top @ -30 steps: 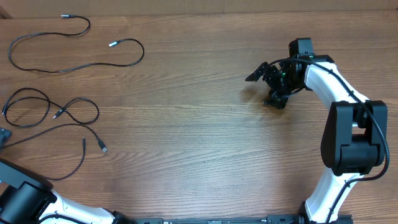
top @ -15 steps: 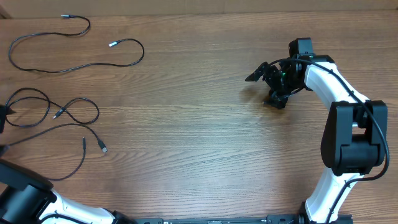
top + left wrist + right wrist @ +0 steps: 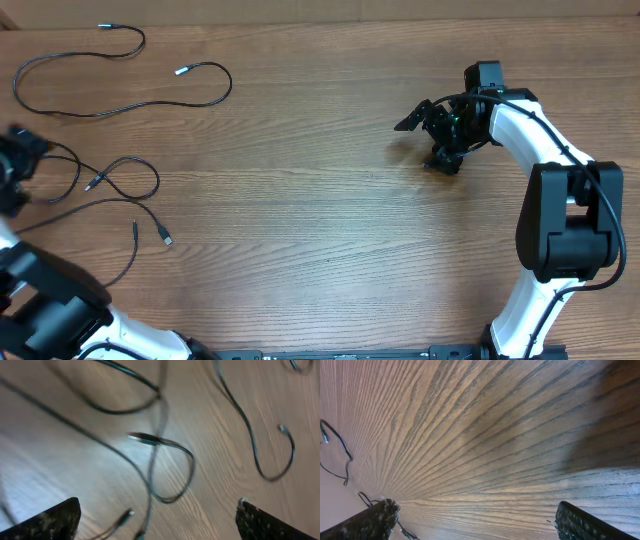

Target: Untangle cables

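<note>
both grippers spread wide, cables loose at the left

at the far left edge of the overhead view the left gripper (image 3: 14,168) is a dark, blurred shape over the nearest loops of cable; its wrist camera shows its fingertips (image 3: 55,517) at the two lower corners, set wide apart, nothing clamped between them, only wood grain and blurred black strands beneath; just beside it the looped cables (image 3: 157,181) lie flat on the table (image 3: 320,230), crossing one another in several open curves, with small plug ends (image 3: 166,240) trailing toward the near side; whether these strands are knotted or merely overlapping cannot be told; farther back, apart from the loops, a long cable (image 3: 229,86) runs in a wide, open sweep, both its silver tips (image 3: 100,27) free on the wood; the middle of the table is bare wood; to the right, well apart from every cable, the right gripper (image 3: 424,143) sits low over the table at the end of the white and black right arm (image 3: 565,215); its wrist camera shows the fingers released and wide, with only wood between them
</note>
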Controlling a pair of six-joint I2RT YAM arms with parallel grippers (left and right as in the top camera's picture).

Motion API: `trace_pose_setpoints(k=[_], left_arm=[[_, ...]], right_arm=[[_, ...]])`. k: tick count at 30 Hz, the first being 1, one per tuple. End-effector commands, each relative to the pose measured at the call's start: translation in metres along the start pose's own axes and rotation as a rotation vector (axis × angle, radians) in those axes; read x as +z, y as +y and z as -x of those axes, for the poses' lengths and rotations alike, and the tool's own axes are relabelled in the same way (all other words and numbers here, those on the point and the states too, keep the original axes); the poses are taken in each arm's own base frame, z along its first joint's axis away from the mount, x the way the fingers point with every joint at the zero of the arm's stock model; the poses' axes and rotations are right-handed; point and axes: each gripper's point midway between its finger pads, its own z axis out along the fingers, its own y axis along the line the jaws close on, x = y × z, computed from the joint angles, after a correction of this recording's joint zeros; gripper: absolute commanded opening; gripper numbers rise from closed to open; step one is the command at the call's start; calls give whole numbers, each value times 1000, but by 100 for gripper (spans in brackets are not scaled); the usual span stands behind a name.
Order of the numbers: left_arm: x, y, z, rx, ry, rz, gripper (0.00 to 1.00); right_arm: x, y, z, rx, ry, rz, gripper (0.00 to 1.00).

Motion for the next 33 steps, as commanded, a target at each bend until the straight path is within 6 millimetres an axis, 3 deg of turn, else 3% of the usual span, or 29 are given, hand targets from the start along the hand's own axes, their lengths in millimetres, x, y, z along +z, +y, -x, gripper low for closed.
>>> trace_pose_setpoints(k=[1, 3, 5, 10, 12, 16, 29, 33], left_arm=[[7, -32, -20, 135, 10, 59, 94], [17, -24, -30, 71, 7, 172, 95], [31, -3, -43, 0, -4, 316, 89], [72, 33, -66, -98, 16, 389, 84], [89, 37, -66, -93, -9, 371, 82], [105, 40, -67, -91, -32, 352, 79], [123, 46, -64, -82, -82, 350, 70], [139, 55, -72, -82, -38, 379, 69]], right_arm=[[-13, 12, 5, -31, -41, 21, 100], [-13, 12, 5, -31, -41, 21, 100], [-13, 12, 5, -31, -41, 21, 100], [-13, 12, 5, -31, -41, 21, 100], [-13, 12, 5, -31, -41, 21, 100], [-13, 12, 5, -31, -41, 21, 100], [-13, 12, 5, -31, -41, 21, 100], [-13, 12, 5, -31, -41, 21, 100]])
